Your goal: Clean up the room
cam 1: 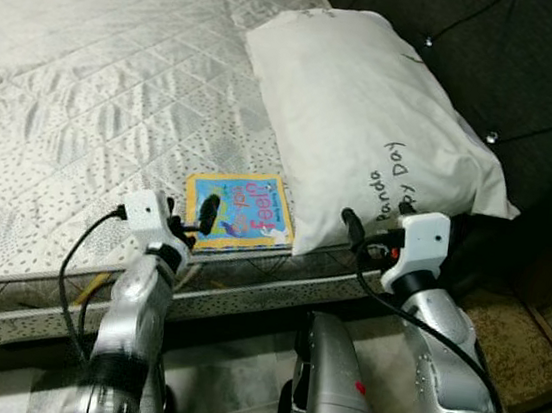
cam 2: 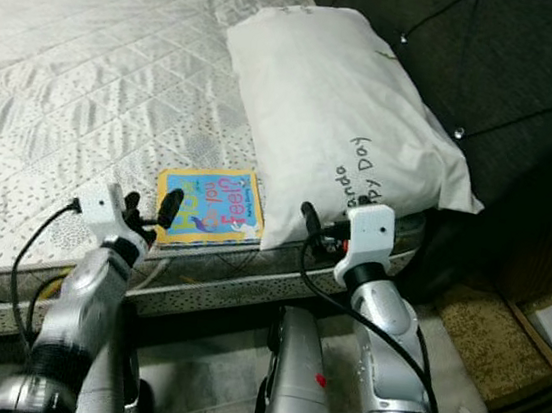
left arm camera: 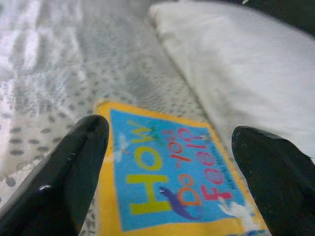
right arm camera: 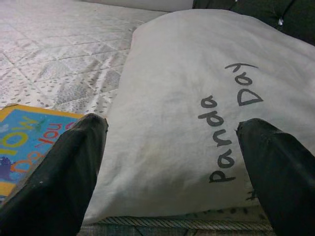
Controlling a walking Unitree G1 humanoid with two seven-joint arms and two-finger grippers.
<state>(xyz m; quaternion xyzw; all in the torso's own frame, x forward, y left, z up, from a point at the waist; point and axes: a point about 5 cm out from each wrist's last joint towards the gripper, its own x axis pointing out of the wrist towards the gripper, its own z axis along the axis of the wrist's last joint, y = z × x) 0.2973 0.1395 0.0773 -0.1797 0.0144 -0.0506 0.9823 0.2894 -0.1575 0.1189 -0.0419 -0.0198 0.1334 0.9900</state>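
A picture book (cam 1: pixel 240 212) with a yellow border and a blue cover reading "How Do You Feel?" lies flat near the mattress's (cam 1: pixel 88 93) front edge. Its right side is right beside a white pillow (cam 1: pixel 368 117) marked "Panda Day". My left gripper (cam 1: pixel 194 219) hovers open just in front of the book, and in the left wrist view the book (left arm camera: pixel 172 177) lies between and beyond the two fingers. My right gripper (cam 1: pixel 375 224) stands open at the pillow's near edge, with the pillow (right arm camera: pixel 187 98) straight ahead of it.
A dark tufted headboard (cam 1: pixel 496 52) rises behind the pillow at the right. The mattress's front edge and the bed frame (cam 1: pixel 245 298) run across below the grippers. A brown mat (cam 1: pixel 511 346) lies on the floor at the right.
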